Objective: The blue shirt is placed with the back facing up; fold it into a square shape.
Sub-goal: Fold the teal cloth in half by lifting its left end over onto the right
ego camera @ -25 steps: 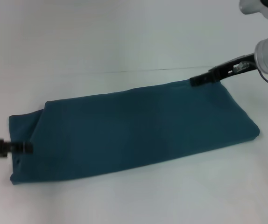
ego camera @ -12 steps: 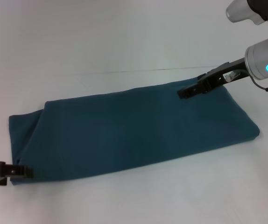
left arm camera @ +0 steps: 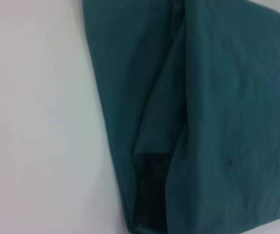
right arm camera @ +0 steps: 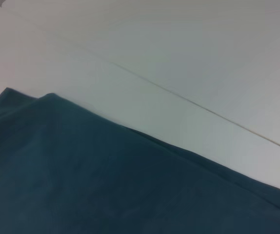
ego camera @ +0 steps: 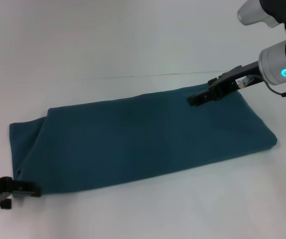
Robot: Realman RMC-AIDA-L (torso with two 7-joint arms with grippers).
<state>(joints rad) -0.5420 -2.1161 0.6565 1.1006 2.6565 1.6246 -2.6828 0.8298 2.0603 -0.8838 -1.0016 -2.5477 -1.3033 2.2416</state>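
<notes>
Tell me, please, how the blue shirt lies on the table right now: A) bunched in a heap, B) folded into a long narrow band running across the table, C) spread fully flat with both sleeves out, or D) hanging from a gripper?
B: in the head view the blue shirt forms one long folded band on the white table, no sleeves sticking out.

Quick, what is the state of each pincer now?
Left pincer: at the shirt's near left corner, open.
Right pincer: over the shirt's far edge, open.
</notes>
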